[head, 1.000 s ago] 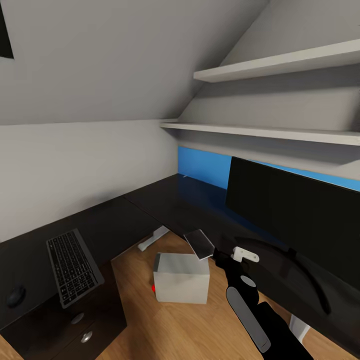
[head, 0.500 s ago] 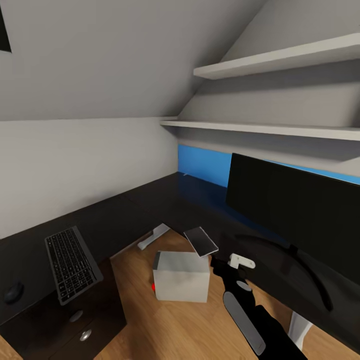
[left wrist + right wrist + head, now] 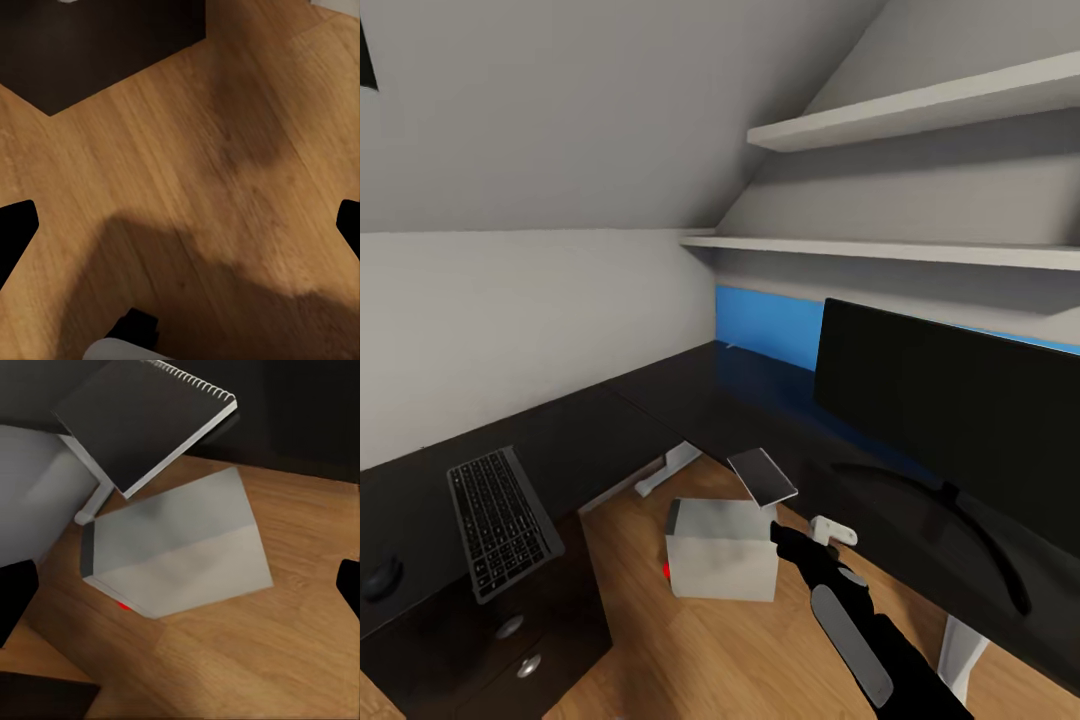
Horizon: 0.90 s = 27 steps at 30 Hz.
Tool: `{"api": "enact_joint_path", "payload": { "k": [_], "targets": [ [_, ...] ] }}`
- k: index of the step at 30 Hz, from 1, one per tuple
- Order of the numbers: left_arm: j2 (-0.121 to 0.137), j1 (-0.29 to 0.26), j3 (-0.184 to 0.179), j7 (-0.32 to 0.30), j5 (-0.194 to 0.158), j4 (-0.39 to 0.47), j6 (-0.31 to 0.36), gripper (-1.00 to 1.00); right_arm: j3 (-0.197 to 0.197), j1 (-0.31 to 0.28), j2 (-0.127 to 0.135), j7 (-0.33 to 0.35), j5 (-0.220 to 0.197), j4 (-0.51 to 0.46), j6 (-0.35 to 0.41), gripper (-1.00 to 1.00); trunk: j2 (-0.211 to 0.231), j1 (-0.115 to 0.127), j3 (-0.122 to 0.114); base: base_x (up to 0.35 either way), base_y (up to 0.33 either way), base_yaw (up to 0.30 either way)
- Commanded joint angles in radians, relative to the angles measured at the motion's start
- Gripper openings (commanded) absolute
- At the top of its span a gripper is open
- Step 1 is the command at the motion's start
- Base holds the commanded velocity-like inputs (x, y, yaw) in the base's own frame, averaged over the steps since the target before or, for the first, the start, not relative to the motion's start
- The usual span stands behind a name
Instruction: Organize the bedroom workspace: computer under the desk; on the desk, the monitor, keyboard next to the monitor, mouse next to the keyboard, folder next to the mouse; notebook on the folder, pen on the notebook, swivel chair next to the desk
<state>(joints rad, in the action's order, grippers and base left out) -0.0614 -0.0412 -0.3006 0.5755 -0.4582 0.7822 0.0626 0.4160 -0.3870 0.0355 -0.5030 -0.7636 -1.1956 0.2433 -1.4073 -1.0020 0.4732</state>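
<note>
The table (image 3: 650, 410) is the biggest thing here, a black L-shaped top running along both walls, with dark drawers and silver knobs at its near left end. On its right wing stands the monitor (image 3: 950, 400), wide and black, already where the task wants it, its curved stand reaching down to the tabletop. The computer (image 3: 722, 562) sits on the wooden floor (image 3: 710, 650) in the open corner between the two wings, its red mark low on the darker face; it looks to be out in front of the table edge, not tucked beneath it, so I judge it needs pushing in. The keyboard (image 3: 500, 520) lies flat on the left wing, well apart from the monitor, so it is not yet beside the screen. A notebook (image 3: 142, 420), dark-covered with a wire spine, hangs tilted over the table edge above the computer, probably overhanging enough to slip. A small round dark thing, likely the mouse (image 3: 380, 578), rests at the far left. The right arm (image 3: 850, 620) reaches toward the computer; the right claw's (image 3: 180, 600) dark tips sit wide apart at the frame's sides, holding nothing. The left claw (image 3: 180, 229) points at bare floor, likewise spread and empty.
</note>
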Motion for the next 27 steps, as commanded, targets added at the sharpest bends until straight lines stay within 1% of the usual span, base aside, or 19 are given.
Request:
{"api": "enact_joint_path", "payload": {
  "k": [1,7,9,10,13,17,23,24,25,26,27],
  "targets": [
    [0.001,-0.001,-0.004,0.007,-0.003,0.002,0.005,1.00,-0.003,-0.001,0.001,0.000,-0.020,0.000,0.002,1.00,-0.008,-0.004,0.004,0.000,0.000,0.000],
    [0.000,-0.001,-0.004,0.007,-0.002,0.002,0.005,1.00,-0.036,-0.001,0.004,0.053,-0.109,0.006,0.003,1.00,-0.050,-0.027,0.023,0.000,0.000,0.000],
    [0.000,-0.001,-0.005,0.007,-0.002,0.002,0.005,1.00,-0.043,-0.001,0.005,0.076,-0.132,0.007,0.003,1.00,-0.064,-0.035,0.029,0.000,0.000,0.000],
    [0.000,0.000,-0.005,0.007,-0.002,0.002,0.005,1.00,-0.048,-0.001,0.006,0.098,-0.150,0.008,0.004,1.00,-0.071,-0.038,0.033,0.000,0.000,0.000],
    [0.000,0.000,-0.006,0.007,-0.002,0.002,0.004,1.00,-0.053,-0.001,0.007,0.124,-0.170,0.009,0.006,1.00,-0.092,-0.050,0.042,0.000,0.000,0.000],
    [-0.001,0.000,-0.007,0.007,-0.001,0.002,0.002,1.00,-0.068,-0.001,0.008,0.143,-0.202,0.010,0.006,1.00,-0.120,-0.065,0.054,0.000,0.000,0.000],
    [-0.002,-0.001,-0.010,0.007,-0.001,0.003,-0.001,1.00,-0.111,-0.001,0.006,0.152,-0.274,0.014,0.007,1.00,-0.162,-0.088,0.073,0.000,0.000,0.000],
    [-0.002,0.000,-0.011,0.004,-0.001,0.007,-0.002,1.00,-0.122,-0.001,0.005,0.153,-0.299,0.015,0.006,1.00,-0.169,-0.092,0.076,0.000,0.000,0.000],
    [-0.003,-0.001,-0.012,0.002,-0.001,0.037,-0.002,1.00,-0.131,-0.001,0.003,0.154,-0.333,0.015,0.005,1.00,-0.176,-0.096,0.080,0.000,0.000,0.000],
    [-0.004,-0.001,-0.012,0.002,-0.002,0.057,-0.001,1.00,-0.133,-0.001,0.002,0.154,-0.343,0.015,0.005,1.00,-0.183,-0.100,0.083,0.000,0.000,0.000],
    [-0.005,-0.001,-0.014,0.002,-0.003,0.105,0.005,1.00,-0.136,-0.002,-0.002,0.154,-0.358,0.016,0.004,1.00,-0.190,-0.104,0.086,0.000,0.000,0.000]
  ]
}}
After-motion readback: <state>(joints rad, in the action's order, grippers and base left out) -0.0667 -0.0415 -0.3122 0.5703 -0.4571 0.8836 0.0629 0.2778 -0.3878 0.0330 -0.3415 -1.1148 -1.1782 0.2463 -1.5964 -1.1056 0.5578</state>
